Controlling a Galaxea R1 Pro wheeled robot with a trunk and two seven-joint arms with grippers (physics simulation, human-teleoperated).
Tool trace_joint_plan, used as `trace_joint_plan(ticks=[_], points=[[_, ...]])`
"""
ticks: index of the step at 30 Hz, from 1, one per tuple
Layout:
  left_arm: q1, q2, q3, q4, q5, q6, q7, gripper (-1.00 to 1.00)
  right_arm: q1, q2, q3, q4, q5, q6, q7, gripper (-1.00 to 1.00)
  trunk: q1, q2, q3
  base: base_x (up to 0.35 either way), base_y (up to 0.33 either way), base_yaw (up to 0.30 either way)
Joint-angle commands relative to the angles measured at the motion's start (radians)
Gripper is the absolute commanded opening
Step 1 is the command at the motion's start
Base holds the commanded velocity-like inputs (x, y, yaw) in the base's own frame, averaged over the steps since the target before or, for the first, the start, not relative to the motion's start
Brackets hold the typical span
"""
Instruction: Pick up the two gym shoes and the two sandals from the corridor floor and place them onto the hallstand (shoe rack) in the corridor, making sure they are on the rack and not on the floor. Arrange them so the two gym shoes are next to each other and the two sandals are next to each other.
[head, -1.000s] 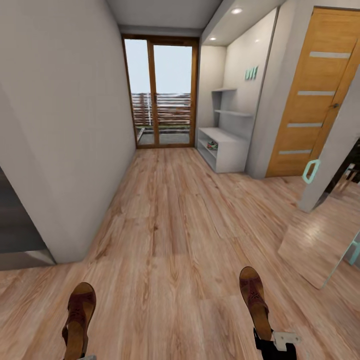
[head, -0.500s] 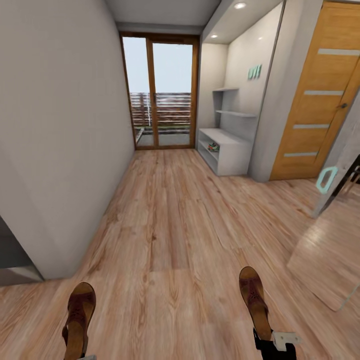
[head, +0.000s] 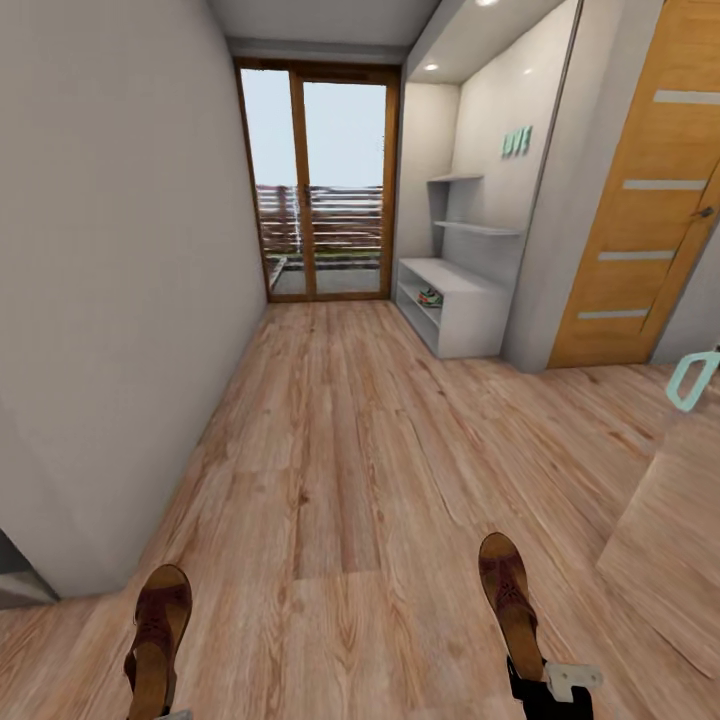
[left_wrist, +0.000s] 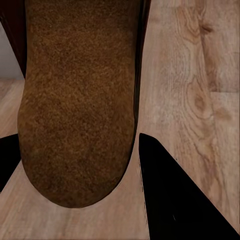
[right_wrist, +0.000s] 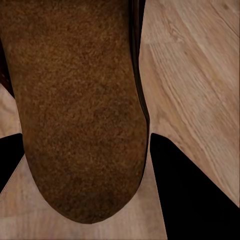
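I hold one dark brown sandal in each gripper, above the wood-plank corridor floor (head: 340, 440). The left sandal (head: 157, 632) points forward from my left gripper (head: 160, 714), whose black fingers (left_wrist: 175, 200) close on its tan insole (left_wrist: 80, 100). My right gripper (head: 545, 688) is shut on the right sandal (head: 508, 598), its insole (right_wrist: 80, 110) between the black fingers (right_wrist: 195, 195). Far ahead on the right stands the grey-white hallstand (head: 455, 278). A small white, green and red gym shoe shape (head: 430, 296) lies in its upper slot, too small to tell more.
A plain wall (head: 120, 250) runs close along the left. Glass doors (head: 320, 200) end the corridor. Two wall shelves (head: 478, 228) hang above the hallstand, and a wooden door (head: 640, 200) stands beyond it. A mint-green frame (head: 690, 378) and a reflective panel (head: 670, 540) are at the right.
The whole head view has shifted: the left wall corner and the mint frame have slid outward, so the camera has moved. Both sandals stay in the grippers at the same spots.
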Motion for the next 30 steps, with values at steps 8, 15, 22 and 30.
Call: trace_joint_plan(ticks=[8,15,22,30], points=[[-0.001,0.001,0.0,0.0,-0.005,-0.003,0.003,-1.0,-0.001,0.0,-0.009,0.001,0.007,-0.003,0.002,-1.0,0.0,0.0,-0.001,0.339,0.0,0.0],[-0.001,0.0,0.0,0.0,-0.005,-0.002,0.003,-1.0,-0.001,0.0,-0.009,0.001,0.007,-0.003,0.002,-1.0,0.0,0.0,-0.001,0.339,0.0,0.0],[-0.001,0.0,-0.001,0.0,-0.005,-0.002,0.003,-1.0,-0.001,0.0,-0.009,0.001,0.007,-0.003,0.002,-1.0,0.0,0.0,-0.001,0.339,0.0,0.0],[-0.001,0.0,-0.001,0.0,-0.005,-0.002,0.003,-1.0,-0.001,0.0,-0.009,0.001,0.007,-0.003,0.002,-1.0,0.0,0.0,-0.001,0.339,0.0,0.0]])
